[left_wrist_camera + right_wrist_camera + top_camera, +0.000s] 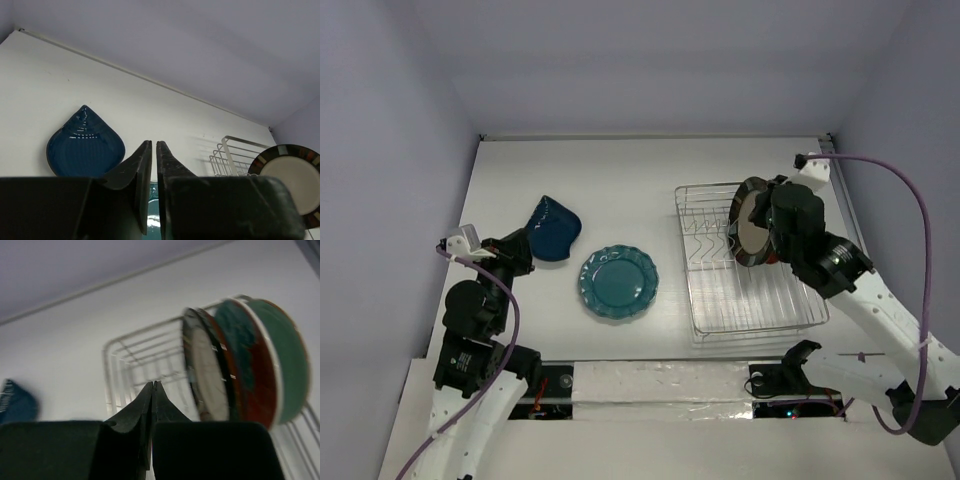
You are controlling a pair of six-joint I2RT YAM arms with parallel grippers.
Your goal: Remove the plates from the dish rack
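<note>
The white table [620, 170] carries everything, and the silver wire dish rack [750, 295] sits on its right half, its long side running away from the arms. The right arm [840, 270] reaches over the rack's far right corner, and the left arm [470, 320] is folded low at the table's left edge. At that far end of the rack a few plates stand on edge, packed close together. The nearest is the cream plate [207, 375] with a dark patterned rim, and behind it a red-backed plate [250, 370] and a green one [280, 360] show in the blurred right wrist view. Two plates are already out. The teal plate [618, 282] lies flat on the table just left of the rack, and the dark blue plate [554, 228] rests farther left, near the left gripper [154, 144]. That gripper's fingers are drawn almost together with only a thin slit between them, and they pinch nothing. The right gripper [152, 385] is pressed fully together and also empty, poised just beside the cream plate's face.
</note>
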